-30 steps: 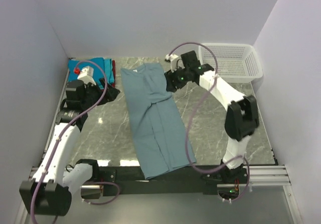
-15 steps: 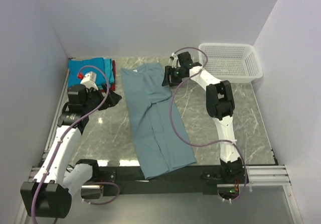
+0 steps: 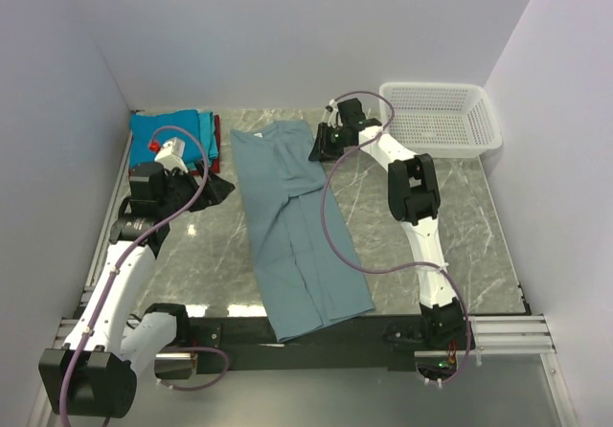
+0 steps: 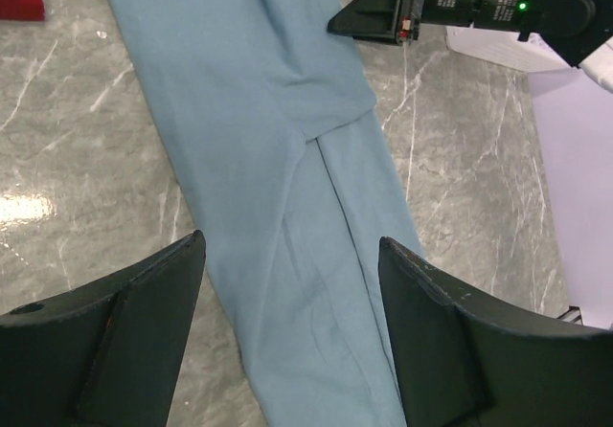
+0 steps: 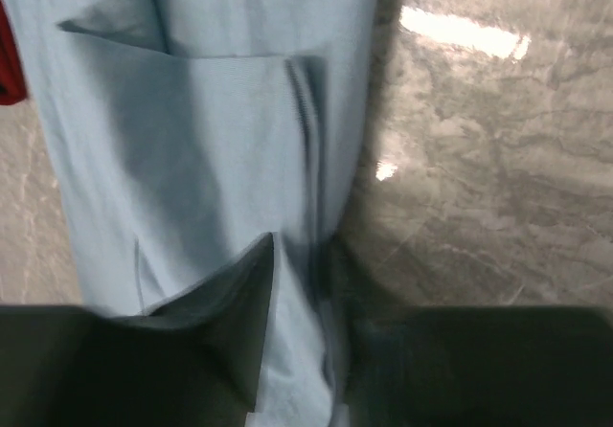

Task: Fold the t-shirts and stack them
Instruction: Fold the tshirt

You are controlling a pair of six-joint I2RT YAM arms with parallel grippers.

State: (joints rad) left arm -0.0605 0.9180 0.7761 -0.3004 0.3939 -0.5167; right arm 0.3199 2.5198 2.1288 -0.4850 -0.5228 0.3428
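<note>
A long grey-blue t-shirt [image 3: 287, 226] lies lengthwise down the middle of the table, its sides folded in. My right gripper [image 3: 319, 146] is down at the shirt's far right edge. In the right wrist view the shirt's [image 5: 211, 130] right edge runs between that gripper's [image 5: 305, 255] fingers, which stand close together with a strip of cloth showing in the gap. My left gripper [image 3: 218, 186] hovers left of the shirt, open and empty; its wrist view looks down on the shirt [image 4: 278, 159]. Folded blue and teal t-shirts [image 3: 172, 125] and a red one [image 3: 213, 140] are stacked far left.
A white mesh basket [image 3: 441, 116] stands at the far right corner. The marble table [image 3: 431, 216] shows bare right of the shirt. White walls close in on three sides. A purple cable loops from each arm.
My right gripper has moved a little left onto the shirt's far right edge and its jaws have narrowed around the cloth. The left arm has hardly moved.
</note>
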